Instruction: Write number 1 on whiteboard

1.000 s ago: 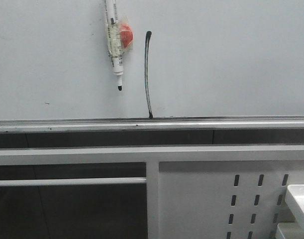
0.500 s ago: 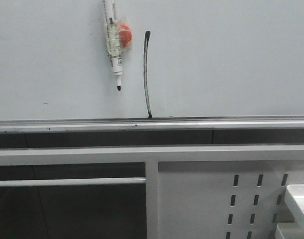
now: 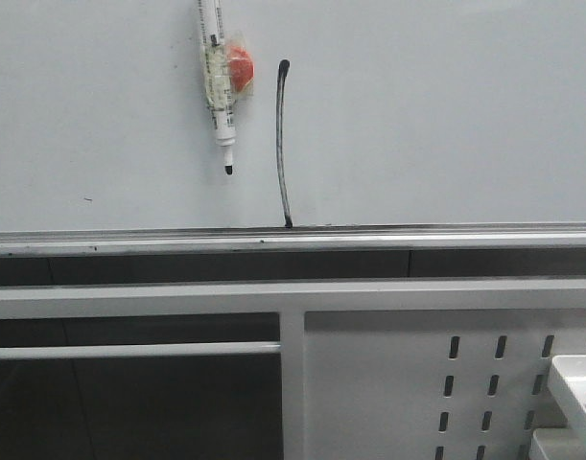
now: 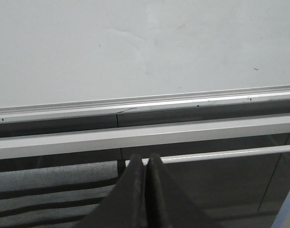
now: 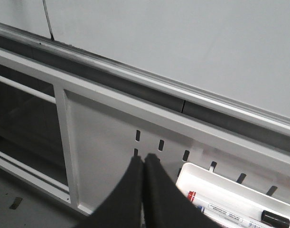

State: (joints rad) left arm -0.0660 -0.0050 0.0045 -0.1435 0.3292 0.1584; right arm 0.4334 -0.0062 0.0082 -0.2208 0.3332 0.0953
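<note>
The number 1 (image 3: pixel 282 144) stands as a thin, slightly bowed black stroke on the whiteboard (image 3: pixel 436 105), running down to just above the silver rail (image 3: pixel 446 237); its lower end also shows in the right wrist view. Just beside it, a white marker pen (image 3: pixel 217 86) hangs on the board, tip down, with an orange-red piece (image 3: pixel 241 63) at its side.

The left gripper (image 4: pixel 146 190) is closed flat on nothing, low in front of the frame. The right gripper (image 5: pixel 143 190) is likewise pressed together and empty, above a white tray (image 5: pixel 220 190) holding markers, by the slotted panel (image 5: pixel 107 142).

The writing looks finished. The remaining risks seem small: an arm brushing the wet ink would smear the stroke, and the hanging pen could slip if knocked.
</note>
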